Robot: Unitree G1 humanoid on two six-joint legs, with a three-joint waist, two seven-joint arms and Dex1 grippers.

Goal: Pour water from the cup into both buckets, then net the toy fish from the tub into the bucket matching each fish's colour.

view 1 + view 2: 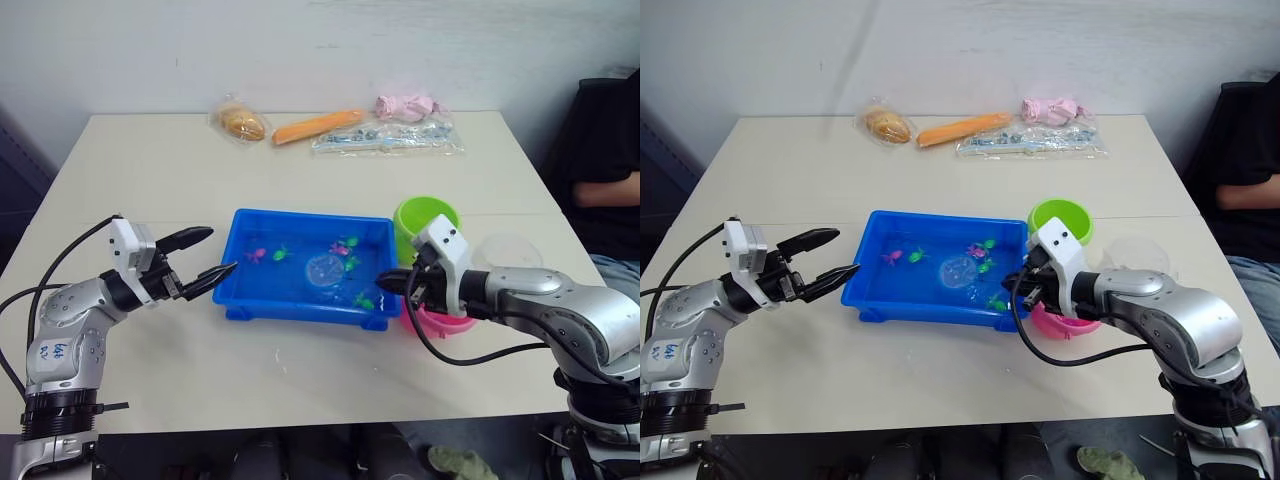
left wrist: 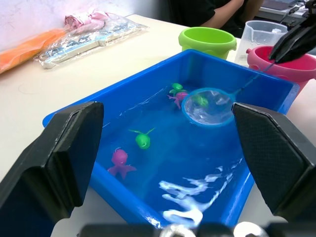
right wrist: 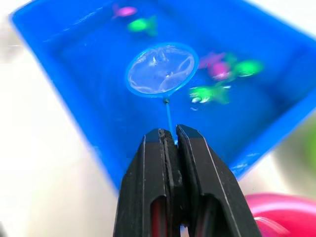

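The blue tub (image 1: 296, 311) holds water and several tiny pink and green toy fish (image 1: 281, 253). My right gripper (image 1: 390, 281) is shut on the thin handle of the net, at the tub's right end. The net's blue hoop (image 3: 161, 68) is just above the water mid-tub, with no fish in it that I can make out. The green bucket (image 1: 426, 219) stands behind that gripper, and the pink bucket (image 1: 444, 323) shows under the right wrist. The clear cup (image 2: 264, 32) stands to the right of the buckets. My left gripper (image 1: 222, 250) is open at the tub's left end, holding nothing.
Along the table's far edge lie a bagged bun (image 1: 242, 123), an orange carrot-like toy (image 1: 318, 126), a pink bundle (image 1: 408, 106) and a clear plastic bag (image 1: 390, 138). A person in black sits at the far right (image 1: 603, 160).
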